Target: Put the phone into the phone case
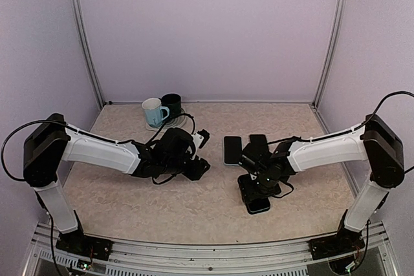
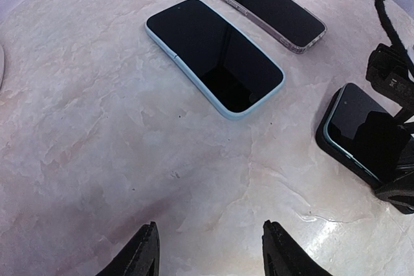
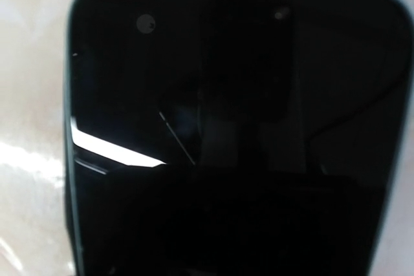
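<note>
**Pressing home:** The right gripper [image 1: 257, 191] bears down on a phone [image 2: 352, 117] lying in a black phone case [image 2: 323, 139] on the table [image 2: 97, 147], directly beneath its fingers. Its wrist camera sees only dark glass with pale table top on either side, so it cannot be told whether the jaws are apart or together. The phone looks seated or nearly so, with its pale teal rim showing just inside the case wall at the end away from the gripper. Finishing well likely calls for even downward pressure, corner by corner, without skidding the case across the smooth top.

The left gripper [image 2: 208, 253] hovers with fingers spread and nothing between them; the phone and case lie ahead to its right. Straight ahead of it lies a light blue phone [image 2: 213, 56], and beyond that a clear-cased handset [image 2: 268, 11], both apart from the work. A pale mug [image 1: 152, 112] and a dark mug [image 1: 173, 103] stand off to its left. Nothing appears to block the press.
</note>
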`<state>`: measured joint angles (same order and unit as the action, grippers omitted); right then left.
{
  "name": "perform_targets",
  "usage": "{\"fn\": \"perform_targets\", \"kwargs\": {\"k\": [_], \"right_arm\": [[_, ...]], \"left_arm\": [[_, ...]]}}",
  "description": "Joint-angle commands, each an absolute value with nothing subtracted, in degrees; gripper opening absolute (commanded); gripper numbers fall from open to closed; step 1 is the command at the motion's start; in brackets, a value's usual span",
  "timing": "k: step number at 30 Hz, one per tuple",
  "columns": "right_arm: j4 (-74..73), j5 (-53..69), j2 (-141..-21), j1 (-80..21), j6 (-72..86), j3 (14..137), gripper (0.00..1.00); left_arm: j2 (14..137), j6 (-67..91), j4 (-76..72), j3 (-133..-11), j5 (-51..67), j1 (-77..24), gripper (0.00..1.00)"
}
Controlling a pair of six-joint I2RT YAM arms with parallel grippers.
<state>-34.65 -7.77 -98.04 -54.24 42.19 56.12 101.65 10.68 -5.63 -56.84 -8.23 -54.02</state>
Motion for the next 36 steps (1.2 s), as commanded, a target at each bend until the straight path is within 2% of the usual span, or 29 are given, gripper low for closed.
{"fn": "perform_targets", "kwargs": {"k": [1,4,10,14,18,21,24,29,36], "right_arm": [[-32.5,-8.2,-97.0,-54.1,41.3,53.6,0.58],[-30.3,-9.0,-94.5,-54.4,40.4,53.5,0.54],[-21.6,-10.3,-90.8,-54.6,39.1,49.1,0.46],[-19.7,-9.5,-93.1,-54.3,39.0,48.4,0.46],[-18.2,-10.8,-92.4,-54.5,40.4,47.3,0.44],[-12.0,-10.5,-89.5,-54.4,39.3,43.5,0.43],[-12.8,-10.4,-90.5,-53.8,38.9,43.4,0.43],[-24.2,-9.7,-95.5,-53.8,39.2,49.6,0.54],[-39.4,-1.3,-99.4,-53.7,36.4,55.7,0.92]], "left_arm": [[101.4,10.6,-4.1,-60.2,-8.4,-53.6,0.54],[102.8,11.4,-3.2,-62.5,-7.4,-53.3,0.55],[108.2,17.1,-3.7,-68.2,2.3,-52.0,0.54],[112.0,23.4,-7.0,-71.1,11.8,-50.4,0.54],[115.7,26.6,-7.6,-74.1,13.5,-50.0,0.54],[117.1,30.0,-12.4,-73.2,16.7,-49.4,0.63],[118.1,34.3,-15.8,-72.2,18.8,-49.0,0.69],[119.9,35.1,-14.2,-73.1,18.4,-49.0,0.70],[118.2,34.0,-13.4,-71.2,15.5,-49.0,0.70]]}}
